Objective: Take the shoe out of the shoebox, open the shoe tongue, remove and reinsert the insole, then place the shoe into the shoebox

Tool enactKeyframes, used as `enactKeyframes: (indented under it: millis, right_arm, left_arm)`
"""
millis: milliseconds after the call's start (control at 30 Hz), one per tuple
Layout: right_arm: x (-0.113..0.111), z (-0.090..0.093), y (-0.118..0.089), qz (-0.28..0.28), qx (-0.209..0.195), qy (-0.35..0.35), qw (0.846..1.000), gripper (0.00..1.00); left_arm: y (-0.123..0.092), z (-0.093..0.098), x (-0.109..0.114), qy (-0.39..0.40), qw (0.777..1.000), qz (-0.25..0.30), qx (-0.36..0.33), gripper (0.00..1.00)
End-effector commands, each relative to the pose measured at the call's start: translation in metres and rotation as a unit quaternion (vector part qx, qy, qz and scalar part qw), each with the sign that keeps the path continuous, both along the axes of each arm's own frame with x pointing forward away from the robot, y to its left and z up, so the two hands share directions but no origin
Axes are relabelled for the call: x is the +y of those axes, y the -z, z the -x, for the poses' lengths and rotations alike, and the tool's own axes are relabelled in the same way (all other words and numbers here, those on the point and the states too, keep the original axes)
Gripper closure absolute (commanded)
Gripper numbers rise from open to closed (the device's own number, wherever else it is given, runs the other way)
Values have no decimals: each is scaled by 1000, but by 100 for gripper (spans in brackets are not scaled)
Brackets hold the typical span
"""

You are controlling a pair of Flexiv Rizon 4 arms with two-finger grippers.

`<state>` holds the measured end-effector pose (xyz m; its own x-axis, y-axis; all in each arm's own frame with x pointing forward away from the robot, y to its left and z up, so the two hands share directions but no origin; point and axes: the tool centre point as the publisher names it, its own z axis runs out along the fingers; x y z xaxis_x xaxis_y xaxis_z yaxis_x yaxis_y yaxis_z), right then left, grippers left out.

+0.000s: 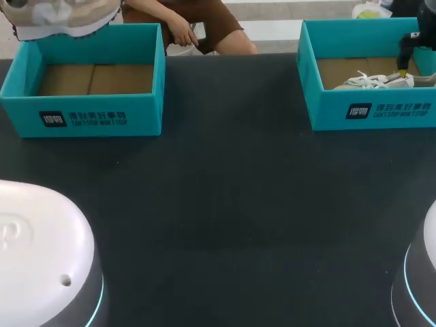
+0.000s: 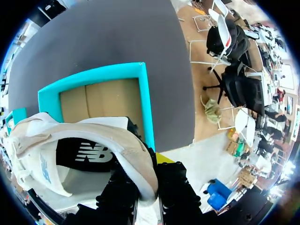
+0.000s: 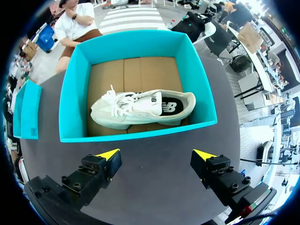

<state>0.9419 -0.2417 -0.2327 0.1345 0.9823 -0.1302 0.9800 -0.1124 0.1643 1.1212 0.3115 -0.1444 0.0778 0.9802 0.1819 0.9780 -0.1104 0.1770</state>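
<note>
Shoe point(image 2: 124, 144) in left gripper point(image 2: 150, 174), tips half-hidden

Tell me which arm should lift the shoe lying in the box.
Right. The right tool is open, with the lying shoe in its shoebox just ahead; the left tool is shut on the other shoe.

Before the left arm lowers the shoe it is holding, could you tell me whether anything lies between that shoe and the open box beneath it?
Nothing visible does. The shoe, held in the left gripper, hangs over the left shoebox, which is open at the top, and its cardboard floor shows bare.
</note>
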Motion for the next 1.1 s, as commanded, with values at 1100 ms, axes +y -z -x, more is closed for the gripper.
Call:
enactKeyframes:
  millis: [1100]
  right_arm:
    - [0, 0, 0, 0, 0, 0, 1000, 0]
  left_arm:
    - [-19, 216, -152, 17, 998, -62, -13, 100]
